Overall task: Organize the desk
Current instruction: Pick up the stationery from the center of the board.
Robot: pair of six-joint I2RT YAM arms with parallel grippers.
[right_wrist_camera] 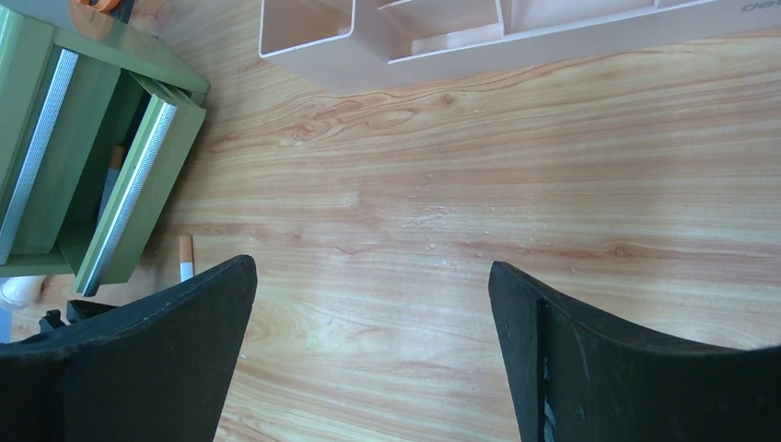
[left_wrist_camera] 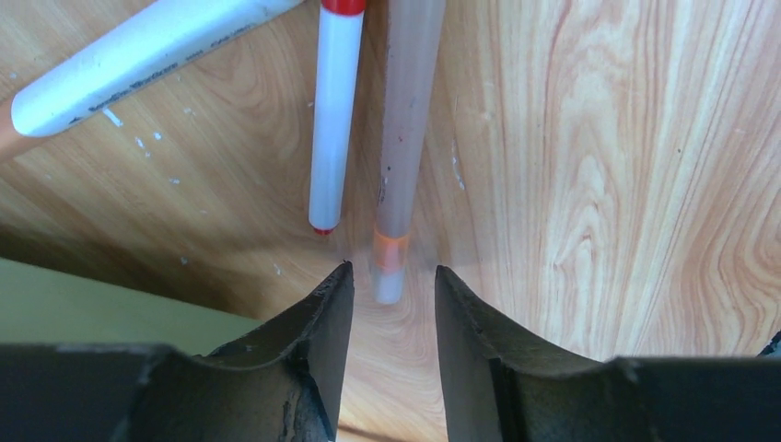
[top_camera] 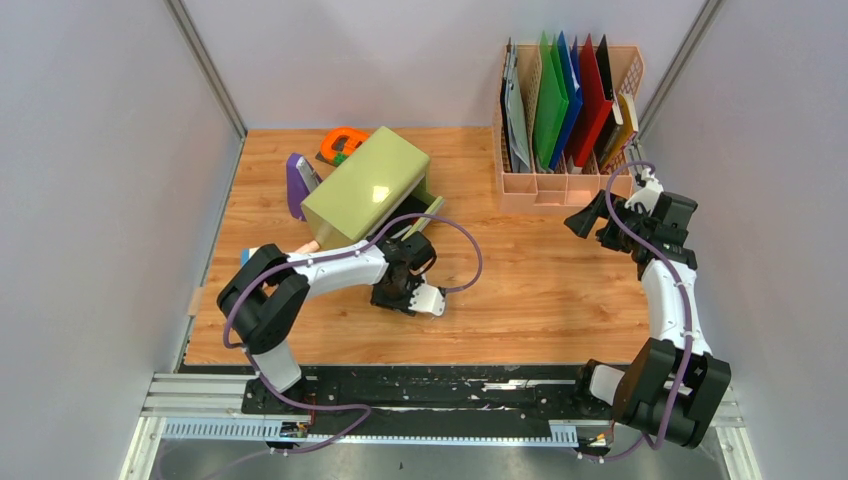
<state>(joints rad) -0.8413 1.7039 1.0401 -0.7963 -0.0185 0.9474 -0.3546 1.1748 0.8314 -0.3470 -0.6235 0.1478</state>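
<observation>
I've got the square orange-brown wood-grain desk point(top_camera: 540, 290) filling the middle of the overhead view, its black and silver metal rail point(top_camera: 450, 390) along the near edge where both arms are bolted.

Down on the wood, the left wrist camera gives me three pens. A translucent grey pen with an orange band point(left_wrist_camera: 402, 138) lies lengthwise, a slim white marker with red ends point(left_wrist_camera: 333, 120) lies just beside it, and a thicker white marker point(left_wrist_camera: 138, 55) is angled off to the upper left.

The left gripper point(left_wrist_camera: 393, 276) is low over the desk, fingers a narrow gap apart. The grey pen's tip sits between them with wood showing on both sides, so nothing is gripped.

From above, that gripper is just in front of the olive-green drawer chest point(top_camera: 365, 187), which lies at an angle on the back left. A purple object point(top_camera: 300, 183) sits just beside the chest's left side and an orange one point(top_camera: 343, 143) behind it; I can't make out what either is.

Over on the right, the right gripper point(right_wrist_camera: 373, 276) is spread wide and holds nothing, with bare planks between the fingers. It hangs near the peach plastic file rack point(top_camera: 565, 185), which stands at the back right holding upright green, blue and red folders.
</observation>
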